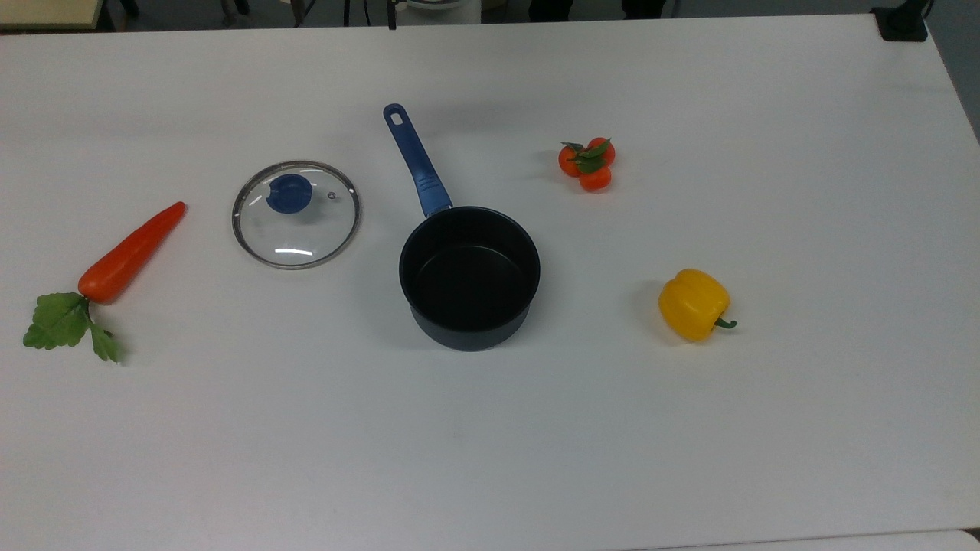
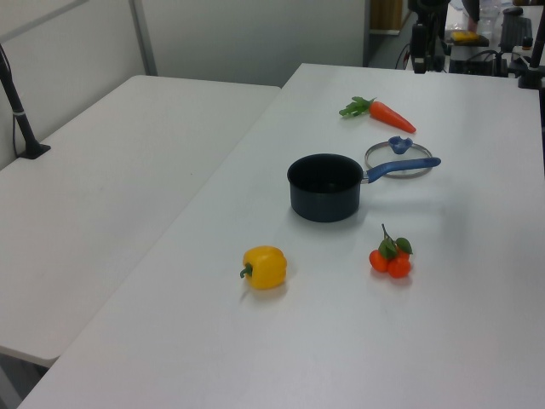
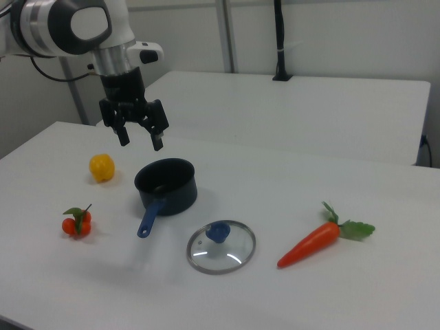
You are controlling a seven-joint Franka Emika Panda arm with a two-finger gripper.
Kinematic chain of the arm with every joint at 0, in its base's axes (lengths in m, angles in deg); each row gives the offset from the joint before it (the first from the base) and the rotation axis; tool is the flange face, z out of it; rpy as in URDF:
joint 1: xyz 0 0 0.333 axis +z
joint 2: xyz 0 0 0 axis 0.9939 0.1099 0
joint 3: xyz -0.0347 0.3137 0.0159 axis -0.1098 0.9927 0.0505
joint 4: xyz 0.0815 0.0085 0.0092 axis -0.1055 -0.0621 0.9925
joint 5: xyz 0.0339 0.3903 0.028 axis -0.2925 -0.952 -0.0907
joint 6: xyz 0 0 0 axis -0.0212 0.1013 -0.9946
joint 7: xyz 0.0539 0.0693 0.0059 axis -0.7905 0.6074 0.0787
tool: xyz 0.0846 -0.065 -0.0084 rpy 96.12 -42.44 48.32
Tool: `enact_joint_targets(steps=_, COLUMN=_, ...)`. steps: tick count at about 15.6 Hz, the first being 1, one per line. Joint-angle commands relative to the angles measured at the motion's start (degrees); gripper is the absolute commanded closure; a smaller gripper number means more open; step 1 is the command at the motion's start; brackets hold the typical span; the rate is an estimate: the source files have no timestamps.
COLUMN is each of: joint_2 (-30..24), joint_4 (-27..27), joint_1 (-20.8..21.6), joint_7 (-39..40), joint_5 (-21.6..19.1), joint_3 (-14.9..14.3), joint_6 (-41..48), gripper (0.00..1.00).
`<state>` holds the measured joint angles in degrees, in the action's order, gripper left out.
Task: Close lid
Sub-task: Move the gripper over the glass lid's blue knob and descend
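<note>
A: We start with the white worktop [image 1: 490,428], which carries everything. What do we see on it next?

B: The dark saucepan [image 1: 469,277] stands upright and uncovered near the middle, its long blue handle [image 1: 416,161] pointing away toward the top view's upper left. In the right view we see the arm [image 3: 65,26] reaching in from the upper left, and its pincer [image 3: 142,135] hangs in the air high up on the handle side of the saucepan, fingers spread apart and gripping nothing.

A: And the lid [image 1: 296,213]?

B: We find it lying flat on the worktop, knob up, to the top view's left of the saucepan and near the handle without touching it. In the right view the lid [image 3: 221,246] sits in front of the saucepan, toward the right view's lower right, well apart from the pincer, which is up on the near, handle side of the pot.

A: Then the smaller things?

B: A carrot [image 1: 126,256] with green leaves lies further to the top view's left of the lid. A yellow bell pepper [image 1: 694,304] lies to the top view's right of the saucepan, and a cluster of small orange fruits [image 1: 587,163] with leaves sits behind it.
</note>
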<state>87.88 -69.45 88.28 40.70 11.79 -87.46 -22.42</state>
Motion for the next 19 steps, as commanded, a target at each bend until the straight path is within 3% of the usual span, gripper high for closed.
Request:
enact_joint_targets(steps=1, joint_2=-0.51, joint_4=-0.88, joint_1=0.51, joint_7=-1.08, joint_5=1.09, joint_3=-0.52, joint_6=-0.33, gripper=0.00)
enact_joint_targets(steps=7, joint_2=0.20, joint_4=-0.88, joint_1=-0.02, joint_7=-0.29, joint_5=1.18, joint_3=-0.43, joint_6=-1.48, gripper=0.00)
enact_joint_targets(steps=13, joint_2=2.39, joint_4=-0.97, joint_1=-5.90, joint_7=6.12, joint_5=1.00, joint_3=-0.43, joint_6=-4.28, gripper=0.00)
enact_joint_targets(steps=19, joint_2=5.55, joint_4=-6.85, joint_1=-10.13, joint_7=8.23, joint_5=0.57, joint_3=-0.43, joint_6=-13.95, gripper=0.00)
